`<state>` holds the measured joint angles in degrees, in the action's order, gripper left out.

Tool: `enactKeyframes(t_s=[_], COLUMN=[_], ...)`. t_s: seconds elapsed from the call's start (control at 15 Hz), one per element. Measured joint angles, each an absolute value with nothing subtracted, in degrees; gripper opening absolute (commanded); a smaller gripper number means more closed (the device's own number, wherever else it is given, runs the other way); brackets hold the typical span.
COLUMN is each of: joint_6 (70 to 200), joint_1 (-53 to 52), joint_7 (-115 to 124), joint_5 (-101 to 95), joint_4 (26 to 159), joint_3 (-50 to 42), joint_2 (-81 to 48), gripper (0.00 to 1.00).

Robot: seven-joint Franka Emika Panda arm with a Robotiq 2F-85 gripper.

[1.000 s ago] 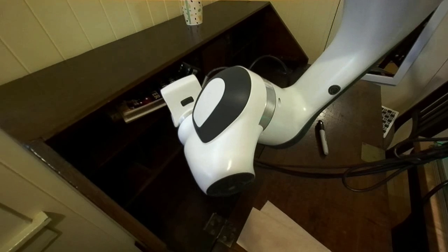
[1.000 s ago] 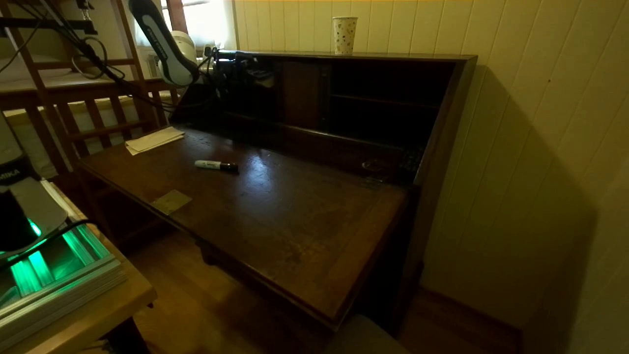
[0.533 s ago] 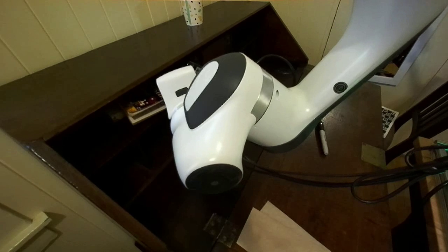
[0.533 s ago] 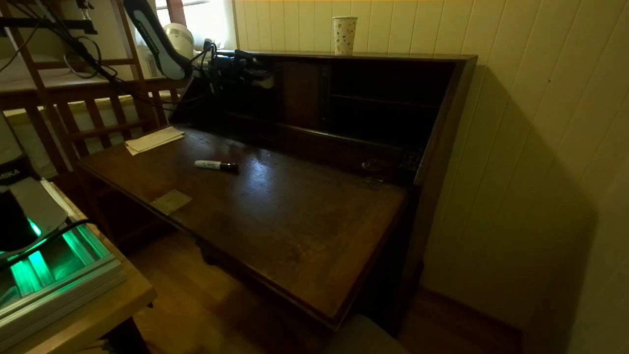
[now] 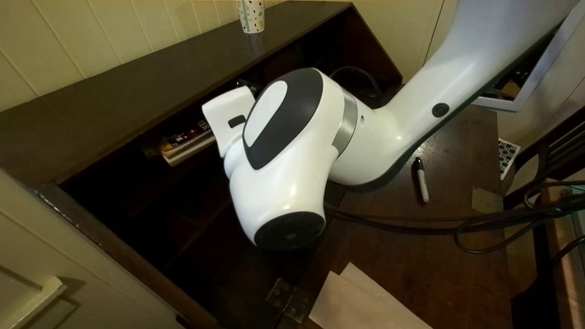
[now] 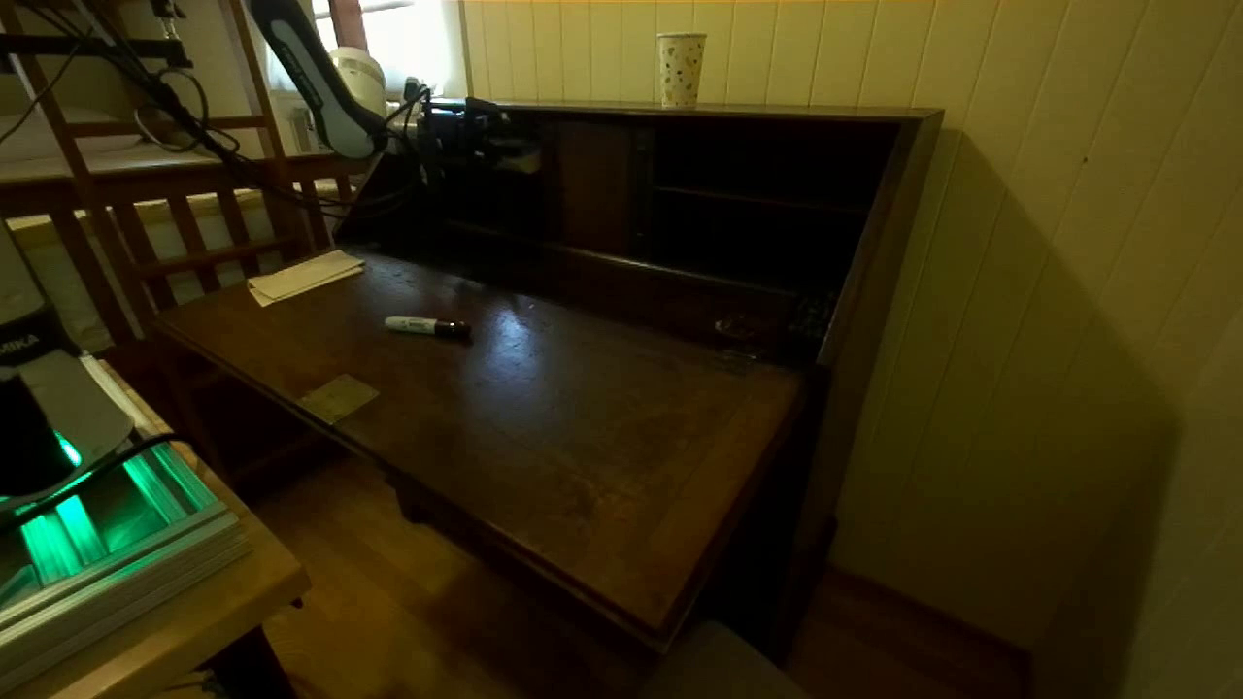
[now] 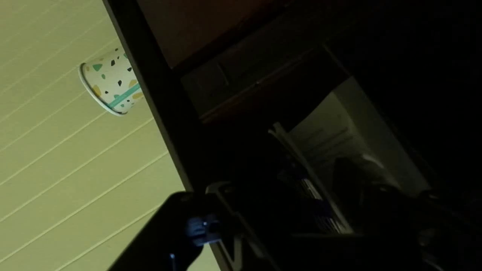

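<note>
My one gripper (image 7: 307,188) comes in from six o'clock of the wrist view, its two dark fingers set apart. Between and ahead of them, toward twelve to one o'clock, is what I count as one book (image 7: 340,120), its pale pages partly spread. It is too dark to tell whether I am pinching it or merely have it between my fingers.

In an exterior view the book's lettered cover shows at nine o'clock, below the top board of the one desk (image 5: 137,82); whether it sits inside a compartment I cannot make out. One speckled cup (image 7: 113,79) stands upright on that board, at ten o'clock in my wrist view.

Lower down, on the desk's leaf (image 6: 583,437), I count one marker (image 5: 422,183) at three o'clock in an exterior view, pale paper (image 5: 361,301) with two corners showing at five, and one flat plate (image 5: 486,199) past the marker, also near three. A panelled wall (image 6: 835,58) stands behind everything, at twelve.
</note>
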<state>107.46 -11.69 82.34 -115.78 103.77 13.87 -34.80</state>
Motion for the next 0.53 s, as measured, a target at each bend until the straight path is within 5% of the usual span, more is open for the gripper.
enactKeyframes(t_s=[0.53], joint_6=[104.45], joint_1=[-12.77], joint_7=[81.55], joint_5=[-104.91], joint_4=[103.85], joint_3=[14.92], joint_2=[-33.78], gripper=[0.89])
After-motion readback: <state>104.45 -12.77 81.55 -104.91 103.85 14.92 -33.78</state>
